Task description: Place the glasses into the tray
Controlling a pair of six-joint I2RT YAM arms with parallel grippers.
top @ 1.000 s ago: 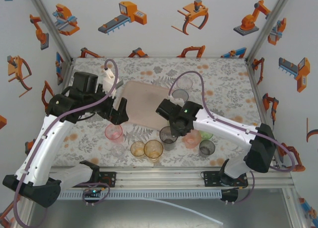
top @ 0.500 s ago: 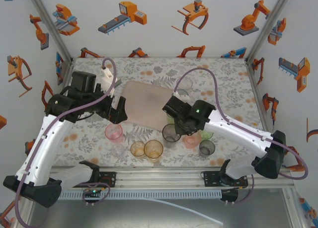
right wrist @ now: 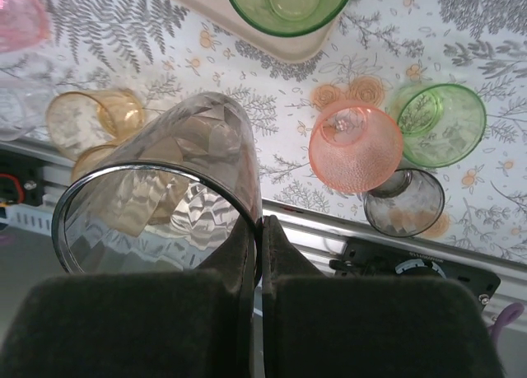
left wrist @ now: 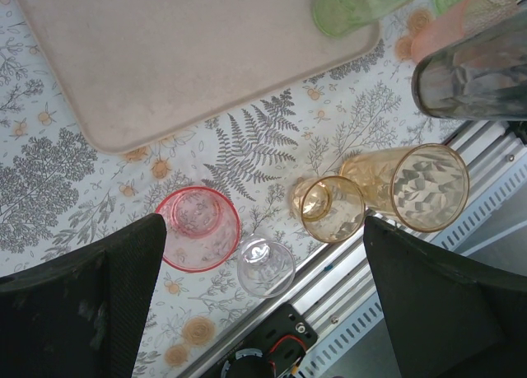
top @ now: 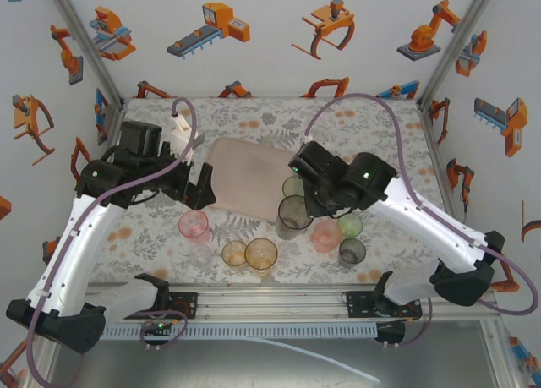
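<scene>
Right wrist view: the grey glass (right wrist: 156, 189) is clamped by its rim in the right gripper (right wrist: 258, 230), with one finger inside the mouth and one outside, pressed against the wall. The glass is tilted, mouth toward the camera. From the top view the grey glass (top: 293, 215) seems to hang just off the near right corner of the tray (top: 245, 172), though whether its base touches the table (top: 380, 151) is hard to tell. A green glass (top: 293, 186) stands upright in that corner of the tray, just beyond the held one.

Right of the grey glass, on the table, a salmon glass (right wrist: 356, 145), a second green glass (right wrist: 440, 124) and a small grey glass (right wrist: 404, 201) stand close together. To its left stand a tall amber glass (left wrist: 428, 187), a short amber glass (left wrist: 331, 209), a clear glass (left wrist: 266, 268) and a pink glass (left wrist: 198, 228), all outside the tray.

The left gripper (top: 201, 189) hovers above the pink glass near the tray's left edge, fingers (left wrist: 82, 304) spread wide, holding nothing.
</scene>
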